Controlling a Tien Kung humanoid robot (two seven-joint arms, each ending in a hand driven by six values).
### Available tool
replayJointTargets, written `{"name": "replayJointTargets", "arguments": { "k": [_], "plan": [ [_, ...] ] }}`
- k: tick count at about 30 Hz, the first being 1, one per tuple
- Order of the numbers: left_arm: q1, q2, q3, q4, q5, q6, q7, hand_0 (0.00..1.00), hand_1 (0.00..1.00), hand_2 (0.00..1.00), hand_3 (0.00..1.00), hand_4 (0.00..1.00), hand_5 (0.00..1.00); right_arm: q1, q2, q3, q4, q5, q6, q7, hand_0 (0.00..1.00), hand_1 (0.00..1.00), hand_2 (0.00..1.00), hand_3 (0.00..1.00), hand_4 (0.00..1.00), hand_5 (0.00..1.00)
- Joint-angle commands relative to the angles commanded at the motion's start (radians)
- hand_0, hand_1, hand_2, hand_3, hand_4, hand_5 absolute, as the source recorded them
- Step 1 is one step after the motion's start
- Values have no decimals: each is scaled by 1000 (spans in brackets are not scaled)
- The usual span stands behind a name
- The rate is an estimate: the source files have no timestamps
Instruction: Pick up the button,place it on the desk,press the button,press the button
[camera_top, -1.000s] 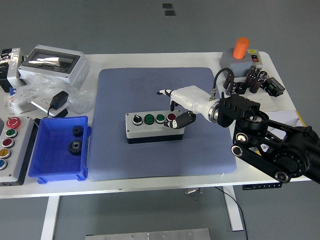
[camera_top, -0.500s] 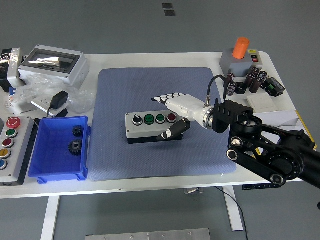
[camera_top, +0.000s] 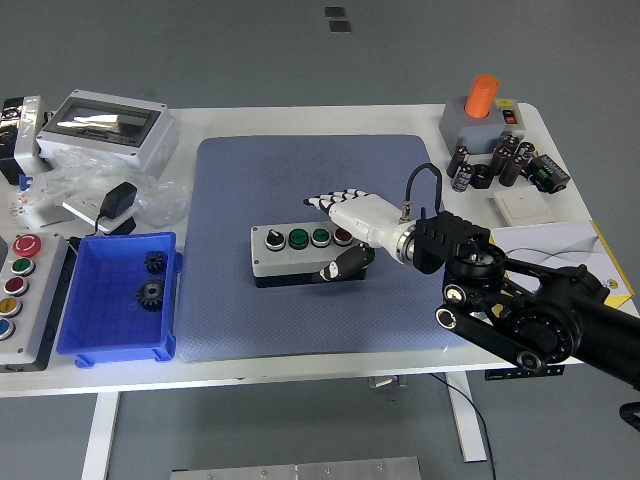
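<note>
Button box (camera_top: 303, 252) sits mid-mat (camera_top: 240, 310), bin (camera_top: 100, 340) to its left

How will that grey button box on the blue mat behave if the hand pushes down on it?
The button box looks rigid, long and low, lying flat, so it probably won't tip. The textured blue mat likely limits sliding. The right hand sits at its right end, so that end might rock slightly.

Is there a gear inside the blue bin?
Yes, two dark gears lie in the blue bin at the left of the table.
</note>
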Motion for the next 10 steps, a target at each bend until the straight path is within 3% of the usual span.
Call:
{"name": "replayJointTargets", "arguments": {
  "k": [1, 2, 7, 8, 10],
  "plan": [
    [0, 0, 0, 0, 1, 0, 0, 730, 735, 629, 681, 609, 195, 0, 1, -3, -1, 0, -3, 0, 878, 902, 946, 998, 998, 338],
    [0, 0, 0, 0, 1, 0, 0, 730, 736, 628, 680, 608, 196, 0, 3, -5, -2, 1, -5, 0, 783, 812, 850, 974, 976, 297],
    [-1, 1, -1, 0, 3, 0, 0, 730, 736, 628, 680, 608, 196, 0, 7, -13, -6, 4, -17, 1, 783, 812, 850, 974, 976, 297],
    [-1, 1, -1, 0, 3, 0, 0, 730, 736, 628, 681, 607, 193, 0, 8, -15, -7, 4, -18, 1, 686, 756, 772, 923, 963, 280],
    [-1, 1, -2, 0, 4, 0, 0, 730, 736, 628, 681, 607, 193, 0, 9, -19, -9, 8, -23, 1, 686, 756, 772, 923, 963, 280]
  ]
}}
